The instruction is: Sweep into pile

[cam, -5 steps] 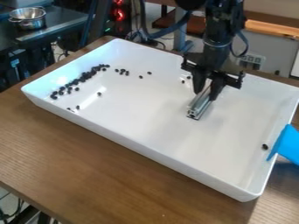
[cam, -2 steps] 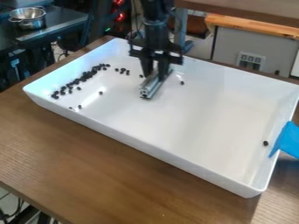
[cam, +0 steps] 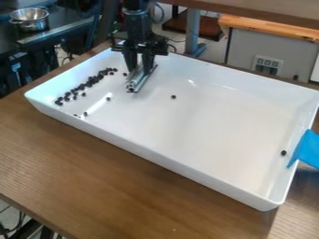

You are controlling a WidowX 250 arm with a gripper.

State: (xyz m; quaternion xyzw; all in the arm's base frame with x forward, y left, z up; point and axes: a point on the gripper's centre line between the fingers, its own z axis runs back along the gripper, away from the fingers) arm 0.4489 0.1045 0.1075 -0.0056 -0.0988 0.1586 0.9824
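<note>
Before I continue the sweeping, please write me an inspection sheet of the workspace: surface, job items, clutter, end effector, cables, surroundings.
Surface: brown table, white tray on it.
Job items: dark pieces mostly in an uneven band toward the tray's left end; some lie apart, including one mid-tray and one near the right wall.
Clutter: blue object at the tray's right rim.
End effector: holds a metal bar, near the band.
Cables: some behind the arm, others at lower left.
Surroundings: metal pot on a dark counter, upper left.
</note>
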